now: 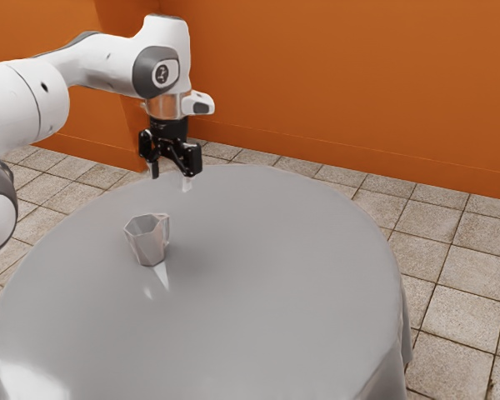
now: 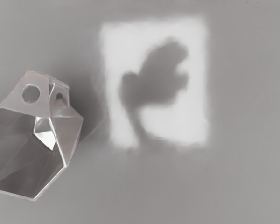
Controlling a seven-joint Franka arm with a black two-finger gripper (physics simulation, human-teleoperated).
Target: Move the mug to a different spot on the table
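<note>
Exterior view: gripper [image 1: 172,166] raised over round table [image 1: 300,317], fingers spread wide, nothing between them. Faceted grey mug [image 1: 147,238] upright toward the exterior view's left, below and apart from gripper, not yet grasped. Judged stage: approach only; descent, grasp, carry and set-down all left. Surface: smooth, grey, draped. Room: orange wall [image 1: 358,75], pale tiled floor [image 1: 454,250].

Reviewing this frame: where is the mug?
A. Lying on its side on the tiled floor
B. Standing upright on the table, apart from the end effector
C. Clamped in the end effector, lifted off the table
B: the mug stands upright on the grey table, while the end effector hangs above the tabletop, apart from it and holding nothing.
</note>
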